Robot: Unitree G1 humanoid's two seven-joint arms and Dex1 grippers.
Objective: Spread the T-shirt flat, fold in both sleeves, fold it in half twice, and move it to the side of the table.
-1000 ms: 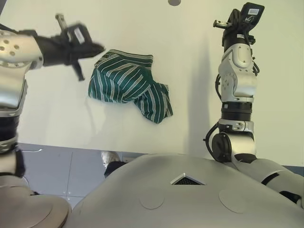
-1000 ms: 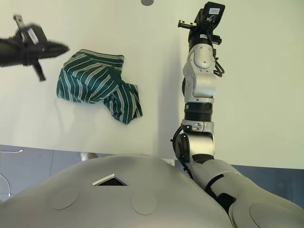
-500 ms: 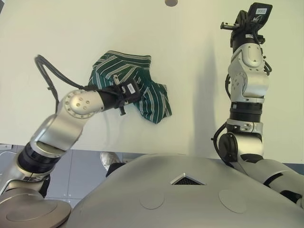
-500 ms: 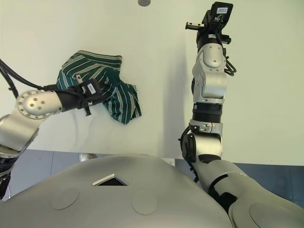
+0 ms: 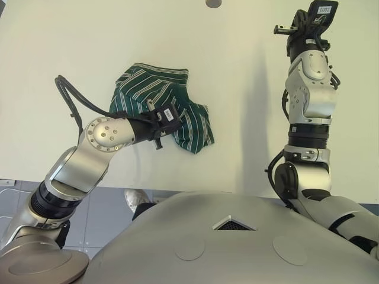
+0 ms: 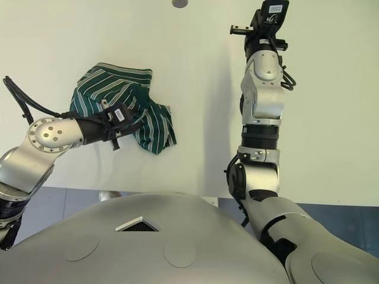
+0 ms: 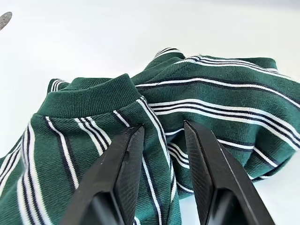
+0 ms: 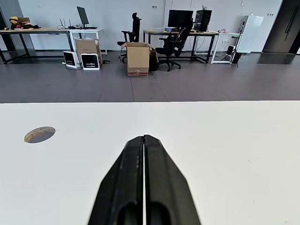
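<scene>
The T-shirt [image 5: 155,102], dark green with white stripes, lies crumpled in a heap on the white table [image 5: 71,71], left of centre. My left gripper [image 7: 164,127] is open and low over the shirt's near side, its two black fingers [image 7: 126,159] straddling a striped fold next to the ribbed collar [image 7: 89,96]. Seen from the head, that gripper [image 5: 167,116] rests against the heap's front. My right gripper [image 8: 144,138] is shut with nothing in it, held above bare table at the far right, well away from the shirt.
A small round hole [image 5: 213,3] sits in the table at the far middle. The table's near edge [image 5: 195,188] runs just ahead of me. Beyond the far edge stand office desks, chairs and a cardboard box [image 8: 138,57].
My left arm swung down from the upper left to the shirt, and its open gripper has pushed a little farther in against the cloth. The right arm barely moved.
</scene>
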